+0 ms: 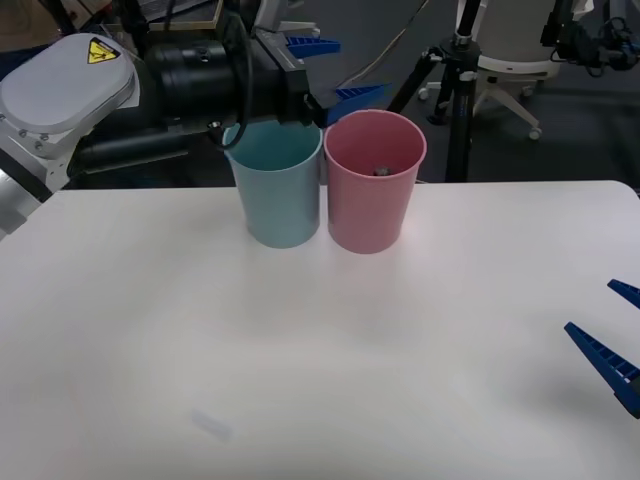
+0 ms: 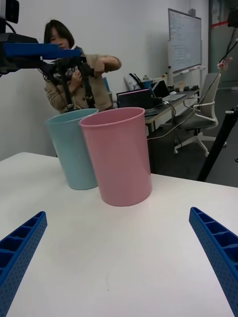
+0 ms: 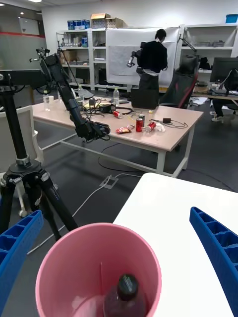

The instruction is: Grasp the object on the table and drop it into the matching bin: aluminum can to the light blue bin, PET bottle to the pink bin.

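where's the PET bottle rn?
Inside the pink bin, per the left wrist view: PET bottle at its bottom, below the open left gripper. Light blue bin beside it.

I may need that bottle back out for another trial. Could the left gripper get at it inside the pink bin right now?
Probably yes. The left gripper is open right above the pink bin, and the bottle stands cap-up inside with nothing over it. The bin's depth could make the grasp tight.
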`<state>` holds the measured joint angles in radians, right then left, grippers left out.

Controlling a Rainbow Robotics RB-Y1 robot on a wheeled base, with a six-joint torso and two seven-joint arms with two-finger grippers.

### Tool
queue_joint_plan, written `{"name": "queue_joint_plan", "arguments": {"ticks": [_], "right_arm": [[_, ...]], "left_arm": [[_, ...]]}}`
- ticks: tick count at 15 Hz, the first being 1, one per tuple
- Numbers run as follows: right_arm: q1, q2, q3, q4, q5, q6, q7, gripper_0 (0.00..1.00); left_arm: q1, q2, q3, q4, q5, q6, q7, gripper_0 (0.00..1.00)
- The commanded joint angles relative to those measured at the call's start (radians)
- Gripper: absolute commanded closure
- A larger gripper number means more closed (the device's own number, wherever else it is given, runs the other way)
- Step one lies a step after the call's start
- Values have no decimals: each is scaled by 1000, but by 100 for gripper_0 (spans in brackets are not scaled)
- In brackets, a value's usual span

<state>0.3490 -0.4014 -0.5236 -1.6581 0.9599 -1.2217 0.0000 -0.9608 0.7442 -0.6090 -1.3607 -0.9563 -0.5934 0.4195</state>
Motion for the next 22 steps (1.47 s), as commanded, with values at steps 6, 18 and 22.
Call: {"name": "queue_joint_plan", "arguments": {"ticks": [6,18,22], "right_arm": [[0,0,0,0,0,0,0,0],[0,0,0,0,0,0,0,0],[0,0,0,0,0,0,0,0]], "left_arm": [[217,236,64,-248,176,3,-123,0],[764,311,511,-468,116,-123,-165,0],[921,282,627,-469,117,-160,-220,0]]}}
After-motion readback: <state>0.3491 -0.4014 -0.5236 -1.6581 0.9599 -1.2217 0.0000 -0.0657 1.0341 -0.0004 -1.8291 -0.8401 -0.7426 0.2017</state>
